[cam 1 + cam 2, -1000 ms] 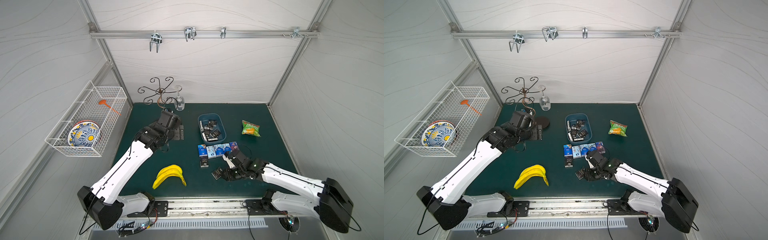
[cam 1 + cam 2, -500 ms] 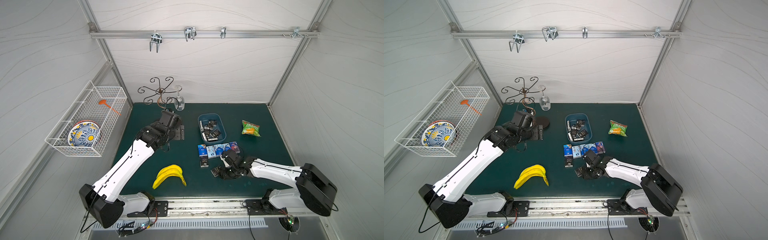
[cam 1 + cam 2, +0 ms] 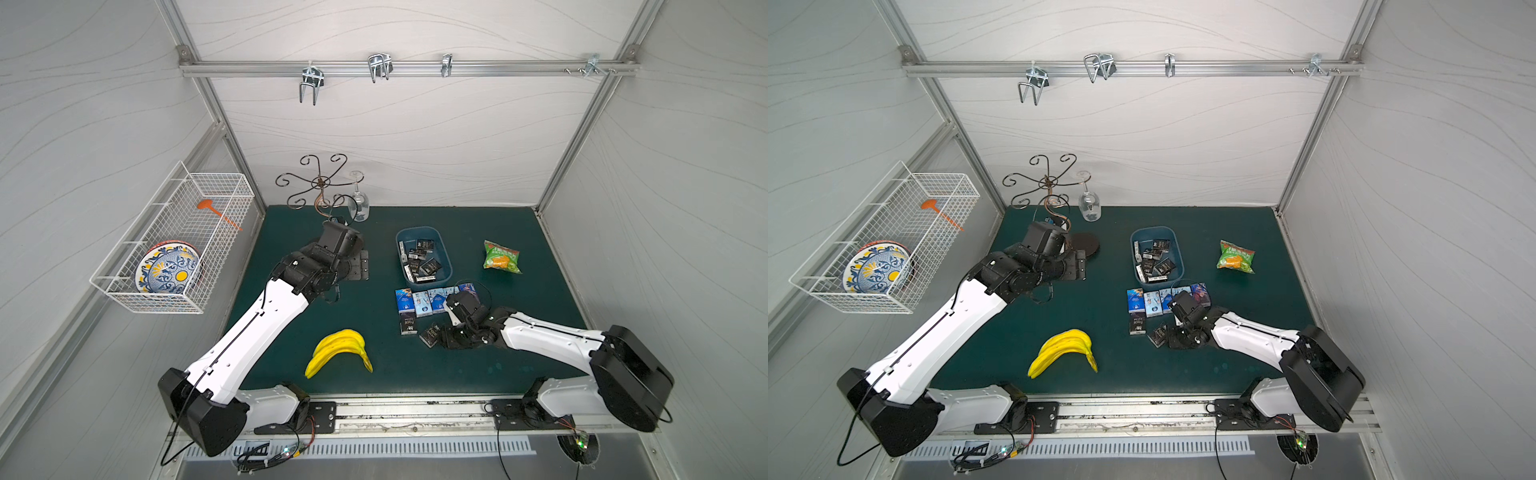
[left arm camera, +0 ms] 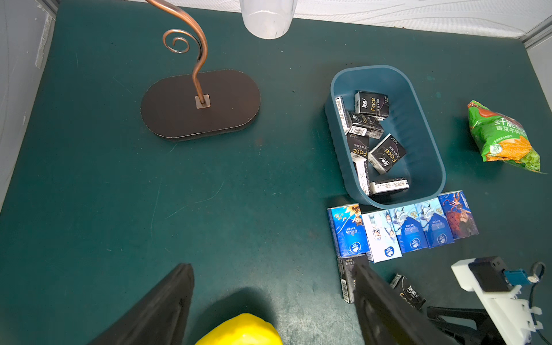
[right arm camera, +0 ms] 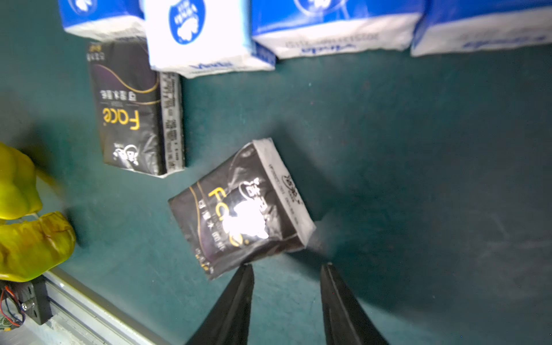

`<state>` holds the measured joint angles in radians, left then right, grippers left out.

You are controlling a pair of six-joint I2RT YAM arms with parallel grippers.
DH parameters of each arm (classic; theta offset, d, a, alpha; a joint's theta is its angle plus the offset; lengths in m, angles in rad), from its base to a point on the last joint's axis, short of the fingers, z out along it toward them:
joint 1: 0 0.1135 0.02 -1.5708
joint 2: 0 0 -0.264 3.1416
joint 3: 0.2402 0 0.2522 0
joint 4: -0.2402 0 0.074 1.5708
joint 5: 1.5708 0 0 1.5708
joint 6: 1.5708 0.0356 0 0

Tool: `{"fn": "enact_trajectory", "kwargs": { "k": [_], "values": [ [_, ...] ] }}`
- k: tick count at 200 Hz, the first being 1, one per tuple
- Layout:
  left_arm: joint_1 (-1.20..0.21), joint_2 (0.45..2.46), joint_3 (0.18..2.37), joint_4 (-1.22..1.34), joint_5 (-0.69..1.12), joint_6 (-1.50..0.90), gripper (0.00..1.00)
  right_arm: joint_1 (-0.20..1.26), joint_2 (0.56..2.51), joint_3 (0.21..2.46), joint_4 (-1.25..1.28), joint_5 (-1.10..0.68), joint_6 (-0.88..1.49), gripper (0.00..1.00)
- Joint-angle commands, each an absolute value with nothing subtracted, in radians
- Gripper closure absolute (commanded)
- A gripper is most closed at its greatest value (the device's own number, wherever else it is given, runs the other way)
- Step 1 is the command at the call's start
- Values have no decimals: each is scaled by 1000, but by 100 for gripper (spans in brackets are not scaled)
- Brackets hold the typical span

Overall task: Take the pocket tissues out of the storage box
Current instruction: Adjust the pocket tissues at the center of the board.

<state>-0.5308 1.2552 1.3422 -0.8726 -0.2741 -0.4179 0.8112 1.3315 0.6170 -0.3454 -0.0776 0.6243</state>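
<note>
Right gripper (image 5: 287, 265) is found part-open and empty. A black "Face" tissue packet (image 5: 239, 209) lies flat just ahead of its tips, long axis skewed to the jaws. Another lies on the mat beside the row of blue packets; the other black pocket tissues (image 4: 385, 152) are inside the blue-grey plastic storage box (image 4: 373, 67), beyond the row of blue packets (image 4: 409, 230) from this claw.

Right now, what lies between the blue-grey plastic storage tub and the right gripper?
A row of five flat tissue packets, mostly blue-and-white, lies on the mat between the tub and the right gripper, in both top views.
</note>
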Motion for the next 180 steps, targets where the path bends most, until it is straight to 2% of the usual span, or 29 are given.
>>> {"fn": "enact_trajectory", "kwargs": {
  "k": [1,59,120,180],
  "values": [
    [-527,1246,1358,-844,-287,-410,13,807,1271,609,-365,-92,639,57],
    [-528,1244,1349,-837,-282,-413,13,808,1150,510,-238,-125,851,52],
    [-528,1242,1344,-838,-277,-407,13,808,1251,442,-3,-129,1020,51],
    [-527,1238,1339,-836,-280,-406,13,807,1307,457,34,-104,1051,51]
  ]
}}
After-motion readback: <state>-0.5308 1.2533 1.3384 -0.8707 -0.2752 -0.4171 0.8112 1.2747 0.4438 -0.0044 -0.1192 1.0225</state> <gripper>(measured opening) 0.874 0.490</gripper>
